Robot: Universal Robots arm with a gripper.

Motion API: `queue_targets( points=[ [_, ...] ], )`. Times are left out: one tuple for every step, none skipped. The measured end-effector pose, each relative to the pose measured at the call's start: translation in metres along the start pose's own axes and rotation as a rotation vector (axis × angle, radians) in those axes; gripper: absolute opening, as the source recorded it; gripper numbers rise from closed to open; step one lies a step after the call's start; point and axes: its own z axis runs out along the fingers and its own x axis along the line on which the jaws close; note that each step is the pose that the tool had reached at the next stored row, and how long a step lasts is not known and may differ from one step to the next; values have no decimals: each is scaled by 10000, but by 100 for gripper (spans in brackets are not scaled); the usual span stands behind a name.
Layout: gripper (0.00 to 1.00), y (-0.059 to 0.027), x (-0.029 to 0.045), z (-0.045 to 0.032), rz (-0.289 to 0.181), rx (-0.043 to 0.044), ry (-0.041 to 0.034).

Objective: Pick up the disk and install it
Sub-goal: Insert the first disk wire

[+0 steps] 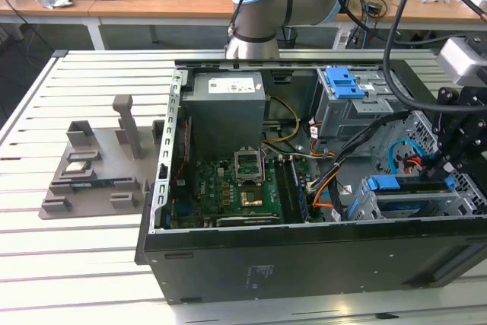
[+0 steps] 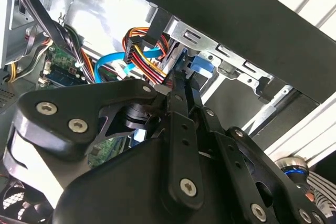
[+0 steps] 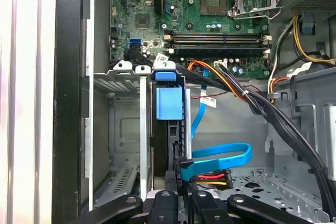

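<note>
The disk [image 1: 411,186] stands on edge in the metal drive cage [image 1: 364,205] at the near corner of the open computer case, on the exterior view's right. Its blue carrier bracket [image 3: 169,103] shows in the first wrist view, with the dark disk body [image 3: 176,145] below it between the cage rails. My gripper [image 1: 445,161] hangs over the cage's right end. In both wrist views the gripper [image 3: 182,196] [image 2: 184,85] has its black fingers [image 3: 163,203] on either side of the disk's end, shut on it.
A blue data cable [image 3: 220,156] and bundled power leads [image 3: 236,85] run close beside the cage. The motherboard [image 1: 228,188], grey power supply [image 1: 226,108] and an upper cage with a blue clip [image 1: 342,81] share the case. A grey fixture [image 1: 99,169] sits on the slatted table.
</note>
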Motion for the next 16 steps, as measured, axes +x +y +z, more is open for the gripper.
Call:
queue_targets(
  points=[
    [17,0,-3,0,37,1,-1],
    [17,0,-5,1,92,2,-5],
    [17,0,-6,2,190,5,-10],
    [17,-1,-6,4,234,6,-12],
    [17,-1,-2,8,244,7,-2],
    [17,-3,2,14,244,6,-2],
    [17,-3,4,21,243,7,-1],
    [17,-3,6,28,244,7,-1],
    [17,-3,7,33,245,7,2],
    [17,-4,7,39,245,7,1],
    [17,-4,8,44,245,8,4],
    [17,-5,8,47,244,8,2],
    [17,-5,8,49,244,7,1],
    [17,-5,8,51,245,7,1],
    [17,-5,8,51,245,7,1],
    [17,-5,8,52,245,7,0]
  ],
)
